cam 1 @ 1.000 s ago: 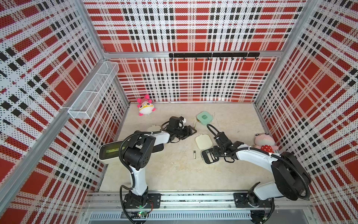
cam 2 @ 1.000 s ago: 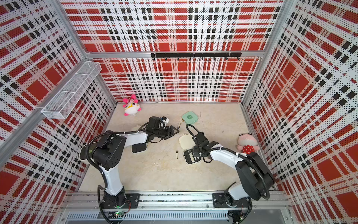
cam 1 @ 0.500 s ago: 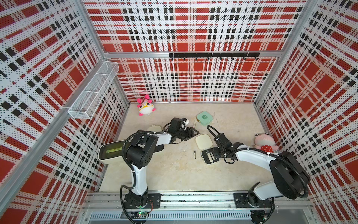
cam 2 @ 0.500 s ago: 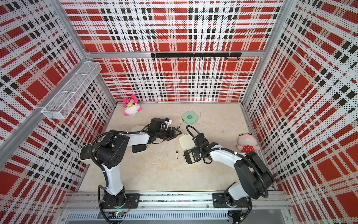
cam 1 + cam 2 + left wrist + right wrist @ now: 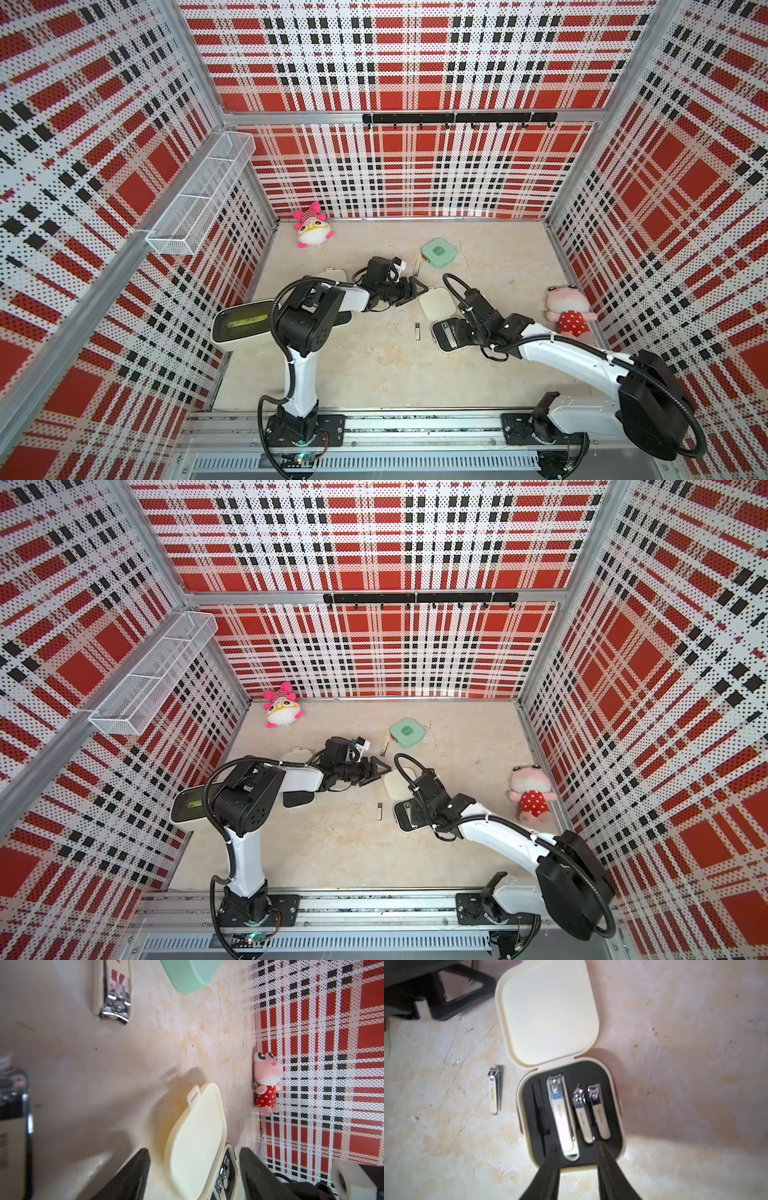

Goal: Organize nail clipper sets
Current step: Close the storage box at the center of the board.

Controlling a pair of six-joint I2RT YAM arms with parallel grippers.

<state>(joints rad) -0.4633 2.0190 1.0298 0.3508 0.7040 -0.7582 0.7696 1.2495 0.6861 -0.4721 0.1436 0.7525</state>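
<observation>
An open cream case lies mid-table, its lid (image 5: 435,303) flat and its black tray (image 5: 612,1105) holding three silver clippers beside an empty slot. My right gripper (image 5: 578,1150) hovers open over the tray's near edge, the large clipper's (image 5: 560,1113) end between its fingertips. My left gripper (image 5: 194,1163) is open, low on the table beside the lid (image 5: 197,1142). One loose clipper (image 5: 417,331) lies left of the tray, another (image 5: 417,266) next to the shut mint case (image 5: 439,252). A second cream case (image 5: 332,274) shows partly behind the left arm.
A large cream box with a green item inside sits at the left wall. A pink and white plush (image 5: 313,230) lies at the back left, a pink plush in a red dotted dress (image 5: 569,311) at the right wall. A black flat piece (image 5: 297,798) lies under the left arm.
My left gripper has slid a little to the right, closer to the cream lid. The right gripper stays over the tray, its fingers slightly closer together.
</observation>
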